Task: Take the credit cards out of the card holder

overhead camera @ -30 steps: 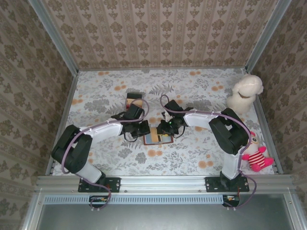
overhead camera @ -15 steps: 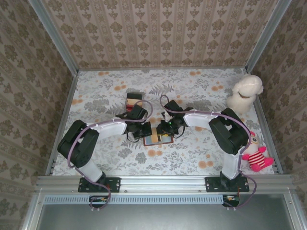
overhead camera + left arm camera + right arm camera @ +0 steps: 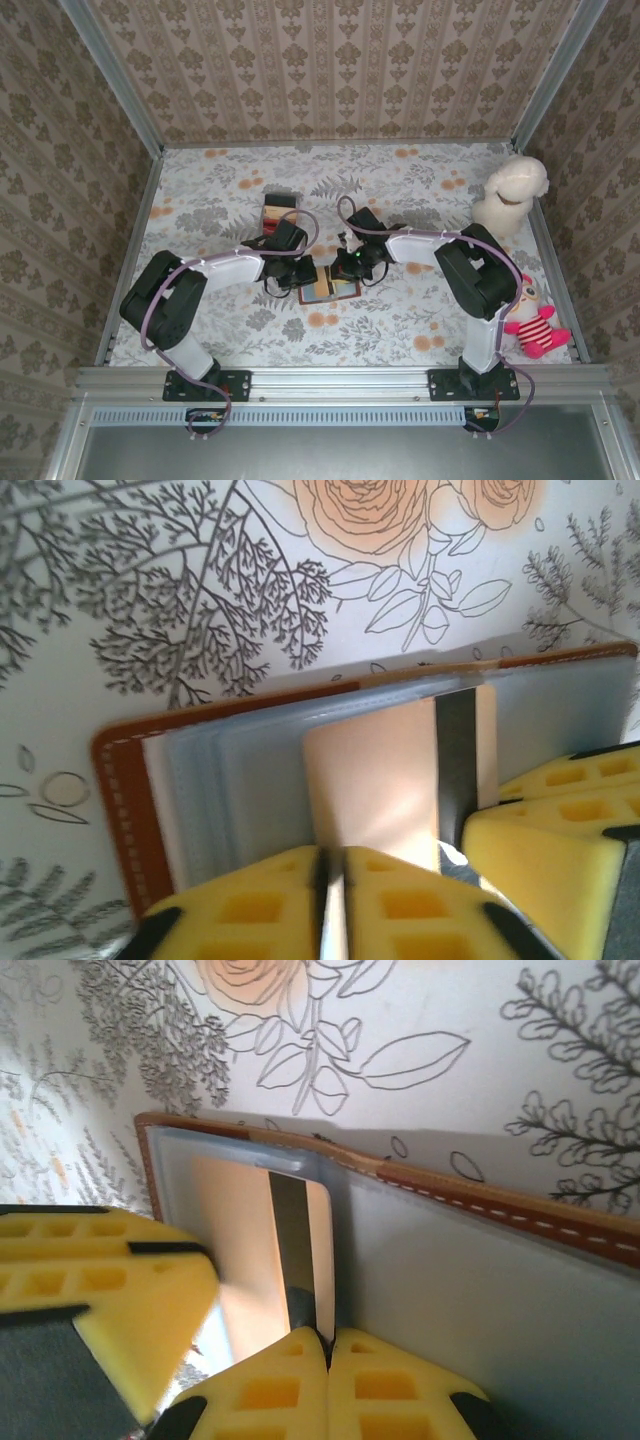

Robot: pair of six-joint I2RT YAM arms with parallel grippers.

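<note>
Left wrist — credit card [image 3: 375,780] (tan) at slightly open left fingers [image 3: 260,910]

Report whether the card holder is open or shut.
Open: the card holder lies spread flat, its brown cover underneath and its grey-blue inner pockets facing up, with a tan card showing against them.

- The card holder [image 3: 328,285] lies open on the table [image 3: 420,310], mid-front.
- The left gripper [image 3: 302,272] is at its left and the right gripper [image 3: 346,268] at its right.
- 1 credit card [image 3: 385,780] sits partly in a pocket.
- A box [image 3: 279,212] lies behind, to the left.
</note>
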